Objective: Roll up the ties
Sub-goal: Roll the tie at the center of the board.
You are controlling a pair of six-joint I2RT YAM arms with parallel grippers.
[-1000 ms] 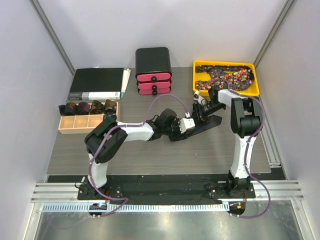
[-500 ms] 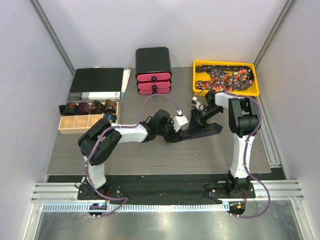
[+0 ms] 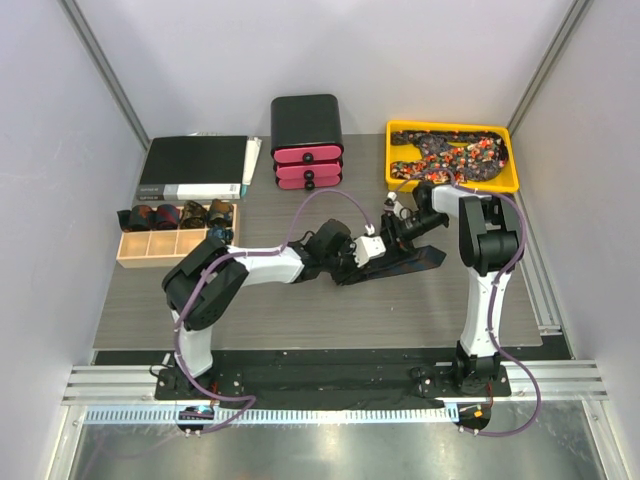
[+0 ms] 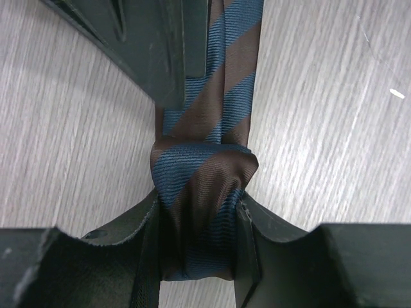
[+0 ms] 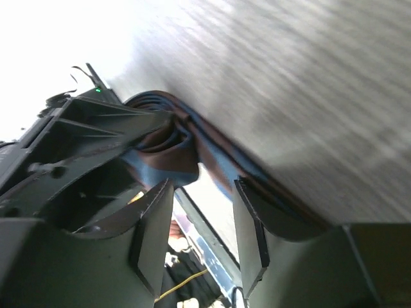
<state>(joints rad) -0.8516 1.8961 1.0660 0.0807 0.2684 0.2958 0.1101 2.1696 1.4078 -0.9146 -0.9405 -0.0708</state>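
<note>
A blue and brown striped tie (image 4: 207, 173) lies on the wooden table, one end wound into a small roll. My left gripper (image 4: 200, 206) is shut on that roll, one finger on each side. The unrolled length (image 3: 420, 258) runs off to the right across the table. In the right wrist view the roll (image 5: 160, 146) sits just beyond my right gripper (image 5: 202, 186). That gripper is open, with a clear gap between its fingers and the tie strip passing along the outside of one finger. From above, both grippers (image 3: 372, 258) (image 3: 398, 236) meet at the table's middle.
A yellow tray (image 3: 455, 187) at the back right holds speckled ties (image 3: 450, 155). A wooden compartment box (image 3: 150, 248) on the left holds rolled ties (image 3: 165, 215). A black and pink drawer unit (image 3: 307, 140) and a black folder (image 3: 195, 165) stand at the back.
My right gripper's fingers have spread apart from the tie. The left gripper has shifted slightly left with the roll still in it.
</note>
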